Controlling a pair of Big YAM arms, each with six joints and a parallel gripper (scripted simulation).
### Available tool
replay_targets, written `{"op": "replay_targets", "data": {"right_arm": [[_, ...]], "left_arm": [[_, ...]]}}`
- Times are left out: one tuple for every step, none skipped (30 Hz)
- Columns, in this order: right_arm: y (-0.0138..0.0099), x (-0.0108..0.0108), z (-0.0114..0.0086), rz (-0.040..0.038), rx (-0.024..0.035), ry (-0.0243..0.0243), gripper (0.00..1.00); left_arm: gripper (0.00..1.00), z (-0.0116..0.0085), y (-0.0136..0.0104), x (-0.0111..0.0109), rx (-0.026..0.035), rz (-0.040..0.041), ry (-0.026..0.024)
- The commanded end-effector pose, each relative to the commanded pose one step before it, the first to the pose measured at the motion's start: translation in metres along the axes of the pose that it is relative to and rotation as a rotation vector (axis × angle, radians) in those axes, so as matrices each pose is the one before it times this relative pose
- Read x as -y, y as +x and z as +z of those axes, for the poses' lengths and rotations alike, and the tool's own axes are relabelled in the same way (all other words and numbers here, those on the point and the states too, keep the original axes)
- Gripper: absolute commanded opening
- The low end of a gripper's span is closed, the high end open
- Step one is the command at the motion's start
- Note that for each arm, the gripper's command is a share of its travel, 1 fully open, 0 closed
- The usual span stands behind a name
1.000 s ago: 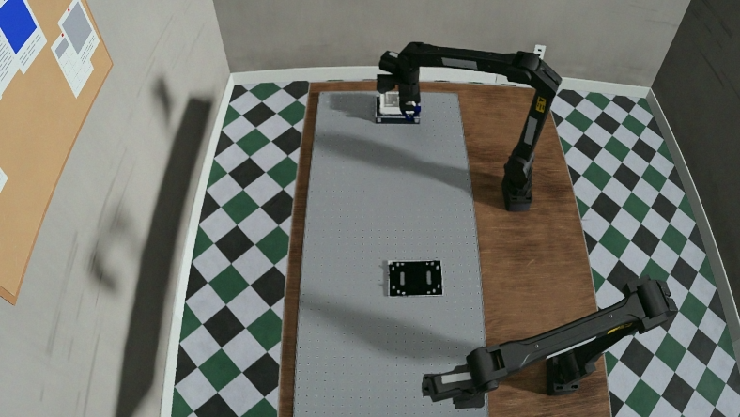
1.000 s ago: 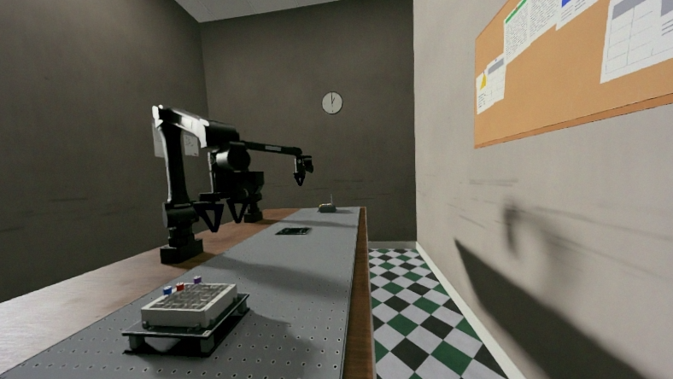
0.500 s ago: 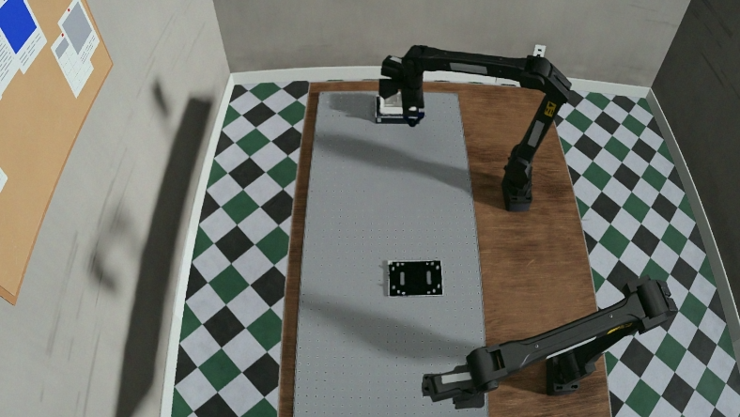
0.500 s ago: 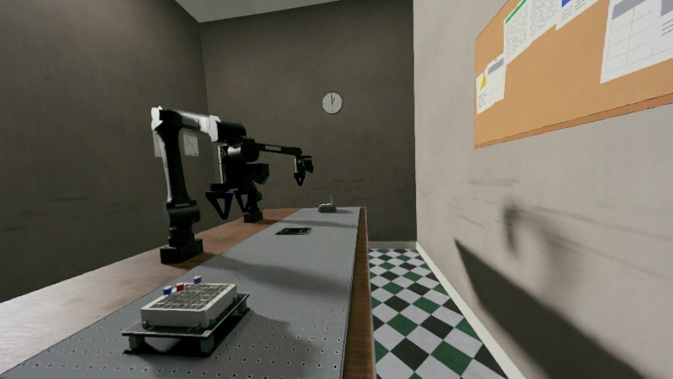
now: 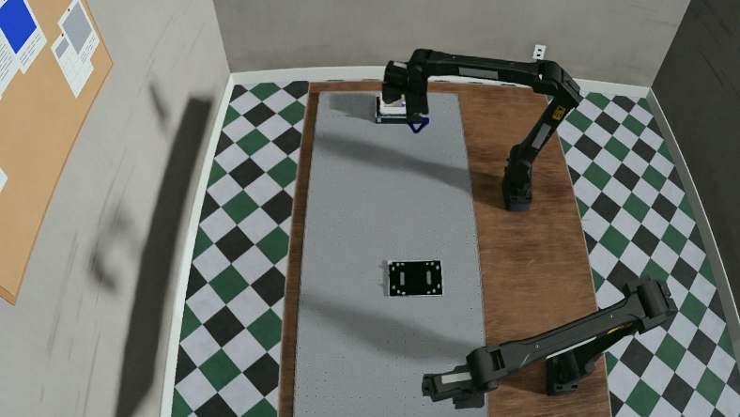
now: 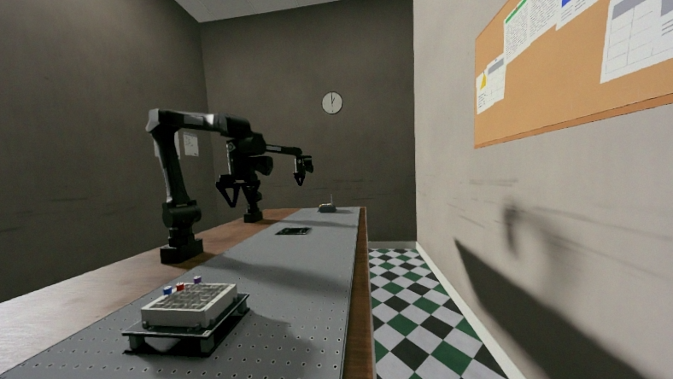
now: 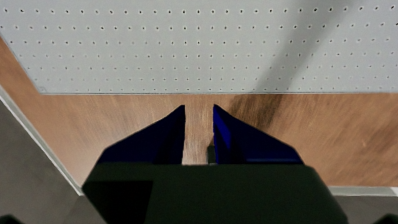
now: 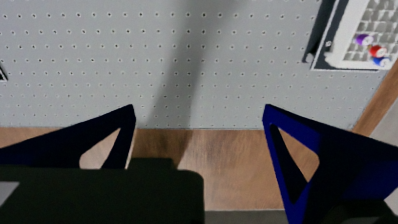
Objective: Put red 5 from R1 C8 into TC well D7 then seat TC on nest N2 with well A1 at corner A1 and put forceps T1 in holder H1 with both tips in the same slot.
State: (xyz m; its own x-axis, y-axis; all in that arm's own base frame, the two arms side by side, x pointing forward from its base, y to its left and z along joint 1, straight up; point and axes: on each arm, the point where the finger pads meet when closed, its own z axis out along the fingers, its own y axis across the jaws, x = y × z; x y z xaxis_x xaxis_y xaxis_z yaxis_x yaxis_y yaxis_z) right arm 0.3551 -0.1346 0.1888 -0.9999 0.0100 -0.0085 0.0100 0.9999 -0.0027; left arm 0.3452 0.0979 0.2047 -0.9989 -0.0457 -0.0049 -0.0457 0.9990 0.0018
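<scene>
The white tube carrier TC (image 5: 392,109) (image 6: 172,318) (image 8: 347,47) sits on the raised nest N2 (image 5: 389,121) (image 6: 205,329) and looks level. A purple-capped vial (image 6: 197,279) (image 8: 364,39), a red-capped vial (image 6: 179,286) (image 8: 377,51) and a blue-capped vial (image 6: 167,290) (image 8: 381,61) stand in it; wells and A1 marks are not readable. My right gripper (image 6: 243,205) (image 8: 199,111) is wide open and empty, above and to the side of TC. My left gripper (image 6: 300,183) (image 7: 199,111) is slightly open, nothing between its tips, high over the other end. R1 is not clearly visible.
A flat black nest plate (image 5: 415,278) (image 6: 292,230) lies mid-table with nothing on it. At the far end in the exterior camera stands a small grey object (image 6: 326,207) with a thin upright part, too small to identify surely; it may be H1 with T1.
</scene>
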Motion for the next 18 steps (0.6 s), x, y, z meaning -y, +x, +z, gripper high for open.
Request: {"op": "replay_targets", "data": {"right_arm": [[0.00399,-0.01474,-0.00789,0.01523,0.00074,0.00072,1.0],[0.0007,-0.00357,-0.00157,0.0,-0.00005,-0.0001,1.0],[-0.0015,-0.00292,-0.0043,0.0,0.00692,0.00194,1.0],[-0.00193,-0.00284,-0.00486,0.00001,0.00834,0.00221,1.0],[0.00167,-0.00388,-0.0004,0.0,-0.00312,-0.00109,1.0],[0.00167,-0.00386,-0.00039,0.0,-0.00315,-0.00104,1.0],[0.00133,-0.00375,-0.0008,0.0,-0.00207,-0.0007,1.0],[0.001,-0.00366,-0.0012,0.0,-0.00103,-0.00041,1.0],[0.00068,-0.00358,-0.00161,0.0,0.00003,-0.00014,1.0],[0.00036,-0.0035,-0.00202,0.0,0.00108,0.0001,1.0],[-0.00023,-0.00322,-0.00108,0.0,-0.00154,-0.00048,1.0],[-0.00206,0.00043,0.0095,-0.00001,-0.02748,-0.00593,1.0],[0.0,0.0,0.0,0.0,0.0,0.0,1.0],[0.0,0.0,0.0,0.0,0.0,0.0,1.0],[-0.00202,0.0084,-0.00005,0.02141,0.01529,0.00319,1.0],[0.00003,0.0005,0.00008,0.00105,0.00052,0.00017,1.0],[-0.00011,0.0,-0.0001,0.00001,0.0003,0.00003,1.0],[-0.0047,-0.00331,-0.01326,-0.02223,0.03163,0.00633,1.0]], "left_arm": [[0.24,-0.01117,-0.00952,-0.00199,0.02985,-0.00515,-0.00627],[0.24,0.0,0.0,0.0,0.0,0.0,0.0],[0.24,0.0,0.0,0.0,0.0,0.0,0.0],[0.24,0.0,0.0,0.0,0.0,0.0,0.0],[0.24,0.0,0.0,0.0,0.0,0.0,0.0],[0.24,0.0,0.0,0.0,0.0,0.0,0.0],[0.24,0.0,0.0,0.0,0.0,0.0,0.0],[0.24,0.0,0.0,0.0,0.0,0.0,0.0],[0.24,0.0,0.0,0.0,0.0,0.0,0.0],[0.24,0.0,0.0,0.0,0.0,0.0,0.0],[0.24,0.0,0.0,0.0,0.0,0.0,0.0],[0.24,0.0,0.0,0.0,0.0,0.0,0.0],[0.24,0.0,0.0,0.0,0.0,0.0,0.0],[0.24,0.0,0.0,0.0,0.0,0.0,0.0],[0.24,0.0,0.0,0.0,0.0,0.0,0.0],[0.24,0.0,0.0,0.0,0.0,0.0,0.0],[0.24,0.0,0.0,0.0,0.0,0.0,0.0],[0.24,0.0,0.0,0.0,0.0,0.0,0.0]]}}
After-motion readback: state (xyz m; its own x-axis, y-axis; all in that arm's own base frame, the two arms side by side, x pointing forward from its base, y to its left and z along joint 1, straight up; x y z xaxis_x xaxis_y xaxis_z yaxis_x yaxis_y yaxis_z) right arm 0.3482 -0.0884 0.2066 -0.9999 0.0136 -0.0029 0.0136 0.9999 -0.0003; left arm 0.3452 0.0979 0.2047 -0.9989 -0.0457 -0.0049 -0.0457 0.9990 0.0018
